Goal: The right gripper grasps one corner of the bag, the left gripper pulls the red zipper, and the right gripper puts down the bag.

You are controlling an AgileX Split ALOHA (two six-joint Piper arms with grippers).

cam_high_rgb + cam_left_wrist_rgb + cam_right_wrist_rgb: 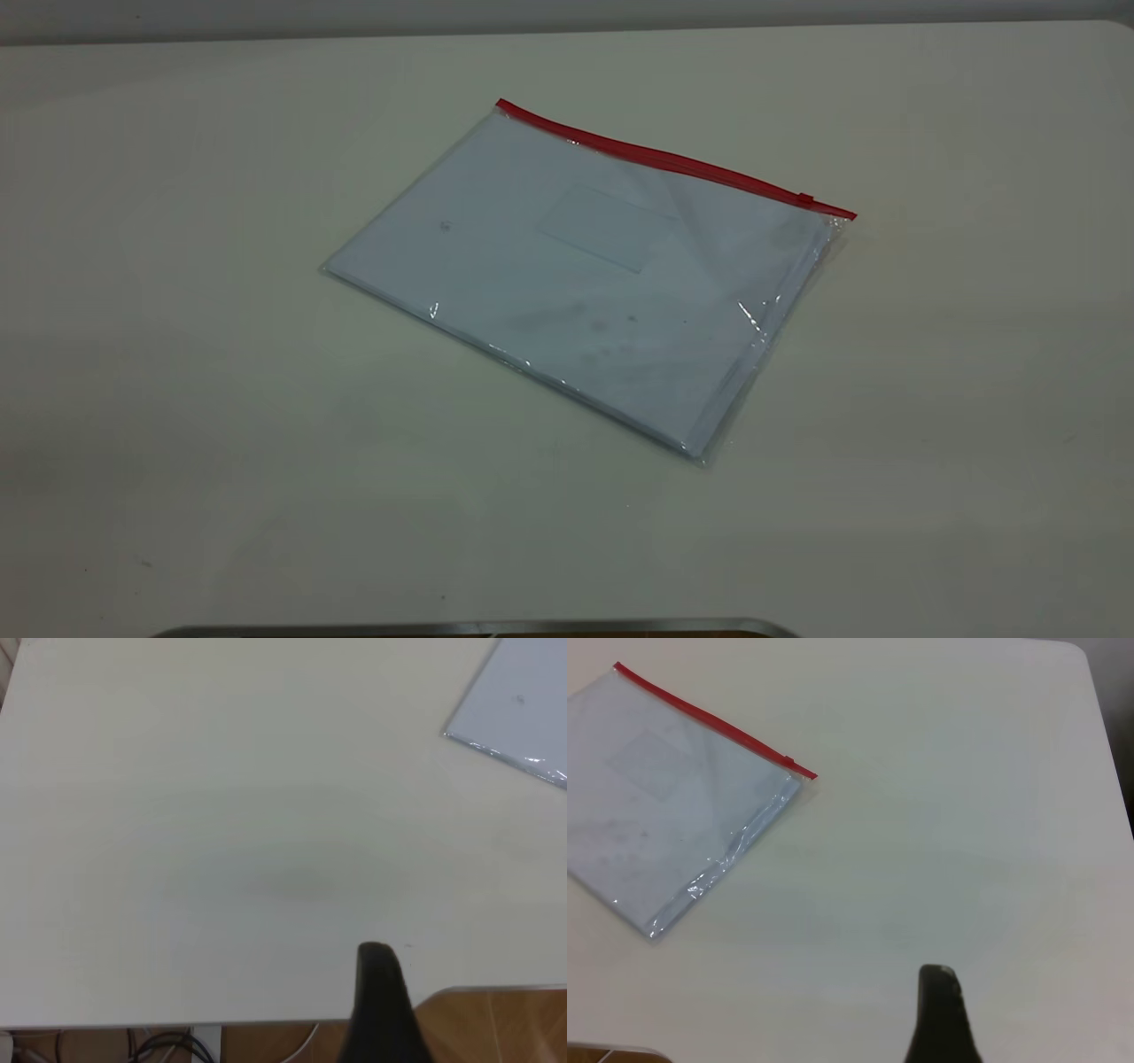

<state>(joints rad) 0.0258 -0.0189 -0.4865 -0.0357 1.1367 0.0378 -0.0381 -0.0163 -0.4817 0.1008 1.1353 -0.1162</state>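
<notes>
Bag (585,275) flat on table (177,399), mid-table, untouched. Zipper (673,161) along far edge, slider (804,198) near its right end. Left gripper (383,1001) and right gripper (941,1014) well clear; opening cannot be told, nothing visibly held.

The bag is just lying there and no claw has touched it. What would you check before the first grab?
1. The bag lies flat on the table, nothing on top: ok.
2. The red zipper runs along the far edge, shut, with the slider near its right end: ok.
3. The right-hand corner by the slider is free to pinch: ok.
4. The right gripper is apart from the bag, with bare table between: ok.
5. The left gripper is off the bag, near the table's edge: ok.
6. Whether either gripper is open: cannot tell.
</notes>
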